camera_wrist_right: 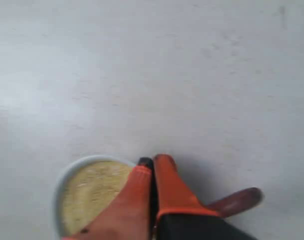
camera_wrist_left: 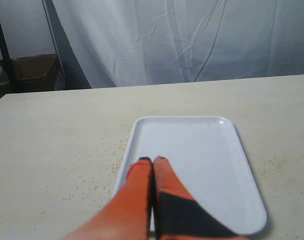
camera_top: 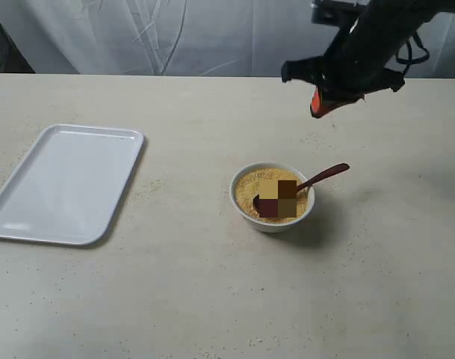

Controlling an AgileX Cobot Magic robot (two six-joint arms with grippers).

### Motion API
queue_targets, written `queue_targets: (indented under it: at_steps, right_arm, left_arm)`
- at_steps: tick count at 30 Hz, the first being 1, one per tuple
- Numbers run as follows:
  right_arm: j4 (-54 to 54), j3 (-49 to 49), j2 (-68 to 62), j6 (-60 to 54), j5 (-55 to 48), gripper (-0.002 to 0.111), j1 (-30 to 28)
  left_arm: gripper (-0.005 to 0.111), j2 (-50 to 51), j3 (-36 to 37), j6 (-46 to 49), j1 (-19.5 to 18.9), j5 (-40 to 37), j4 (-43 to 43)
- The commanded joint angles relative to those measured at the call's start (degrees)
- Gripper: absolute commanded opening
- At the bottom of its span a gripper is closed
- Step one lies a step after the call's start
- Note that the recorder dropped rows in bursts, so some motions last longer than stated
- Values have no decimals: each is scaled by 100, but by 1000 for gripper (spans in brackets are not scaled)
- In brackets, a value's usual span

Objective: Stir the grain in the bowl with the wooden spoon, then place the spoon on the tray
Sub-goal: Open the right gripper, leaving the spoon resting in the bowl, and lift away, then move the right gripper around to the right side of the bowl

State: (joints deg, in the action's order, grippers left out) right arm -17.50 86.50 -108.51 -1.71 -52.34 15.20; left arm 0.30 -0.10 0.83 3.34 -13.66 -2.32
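The white bowl (camera_top: 273, 218) holds a mound of yellow grain (camera_top: 251, 187) near the table's middle. The dark wooden spoon (camera_top: 326, 174) rests in it, its handle sticking out over the rim to the right. My right gripper (camera_top: 320, 107) hangs shut and empty high above and behind the bowl. In the right wrist view its orange fingers (camera_wrist_right: 152, 162) press together over the bowl (camera_wrist_right: 67, 175), the grain (camera_wrist_right: 94, 187) and the spoon handle (camera_wrist_right: 239, 200). The white tray (camera_top: 63, 182) lies at the left. My left gripper (camera_wrist_left: 152, 160) hovers shut in front of the tray (camera_wrist_left: 201, 150).
Loose grains are scattered on the beige table around the tray (camera_wrist_left: 102, 165). A white cloth backdrop (camera_top: 175, 34) hangs behind the table. A cardboard box (camera_wrist_left: 29, 72) stands beyond the table's far edge in the left wrist view.
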Motion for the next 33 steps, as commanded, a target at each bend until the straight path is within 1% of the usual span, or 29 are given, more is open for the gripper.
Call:
queue_targets:
  at_steps: [1, 3, 5, 6, 7, 8, 11, 14, 16, 17, 18, 19, 20, 21, 22, 23, 24, 25, 27, 28, 29, 30, 31, 33]
  right_arm:
    - [-2967, -537, 415, -2034, 72, -1, -721]
    - [-3932, -1209, 728, -3022, 478, -1, -932]
    - [-5183, -2191, 1202, -3973, 1470, -1, -1044]
    - [-6111, -2638, 1422, -4524, 2008, -1, -1054]
    - [-7312, -3191, 1699, -5449, 2577, -1, -1039]
    - [-8245, -3698, 1957, -6629, 2892, -1, -1003]
    - [-8245, -4398, 2474, -7117, 2999, -1, -992]
    - [-8245, -4849, 2896, -7009, 3046, -1, -992]
    - [-8245, -4961, 3105, -6751, 3123, -1, -977]
    - [-8245, -4961, 3161, -6813, 3134, -1, -978]
    - [-8245, -4947, 3194, -6968, 3108, -1, -978]
    - [-8245, -4834, 3223, -7360, 3029, -1, -978]
    - [-8142, -4715, 3223, -7628, 2876, -1, -978]
    - [-7718, -4524, 3223, -7685, 2689, -1, -988]
    - [-6954, -4298, 3210, -7398, 2329, -1, -988]
    - [-6336, -4011, 3172, -6869, 1971, -1, -988]
    - [-5373, -3635, 3094, -6264, 1247, -1, -988]
    - [-4255, -3166, 2967, -5666, 255, -1, -988]
    - [-2682, -2333, 2602, -4880, -1445, -1, -834]
    - [-2071, -1969, 2449, -4517, -1762, -1, -745]
    - [-1506, -1741, 2359, -4069, -1762, -1, -694]
    - [-1000, -1539, 2298, -3333, -1762, -1, -654]
    - [-515, -1457, 2298, -2500, -1295, -1, -650]
    - [191, -1575, 2453, -946, 234, -1, -650]
  left_arm:
    - [0, -30, 10, -22, 22, 37, -11]
    - [0, -30, 10, -22, 22, 37, -11]
    - [0, -30, 10, -22, 22, 37, -11]
    - [0, -30, 10, -22, 22, 37, -11]
    - [0, -30, 10, -22, 22, 37, -11]
    - [0, -30, 10, -22, 22, 37, -11]
    - [0, -30, 10, -22, 22, 60, -22]
    - [0, -30, 10, -22, 22, 60, -22]
    - [0, -30, 10, -22, 22, 48, -22]
    - [0, -30, 10, -22, 22, 48, -22]
    - [0, -30, 10, -22, 22, 48, -22]
    - [0, -30, 10, -22, 22, 48, -22]
    - [0, -30, 10, -22, 22, 48, -22]
    - [0, -30, 10, -22, 22, 48, -22]
    - [0, -30, 10, -22, 22, 48, -22]
    - [0, -30, 10, -22, 22, 48, -22]
    - [0, -30, 10, -22, 22, 48, -22]
    - [0, -30, 10, -22, 22, 48, -22]
    - [0, -30, 10, -22, 22, 48, -22]
    - [0, -30, 10, -22, 22, 48, -22]
    - [0, -30, 10, -22, 22, 48, -22]
    - [0, -30, 10, -22, 22, 48, -22]
    - [0, -30, 10, -22, 22, 48, -22]
    - [0, -30, 10, -22, 22, 48, -22]
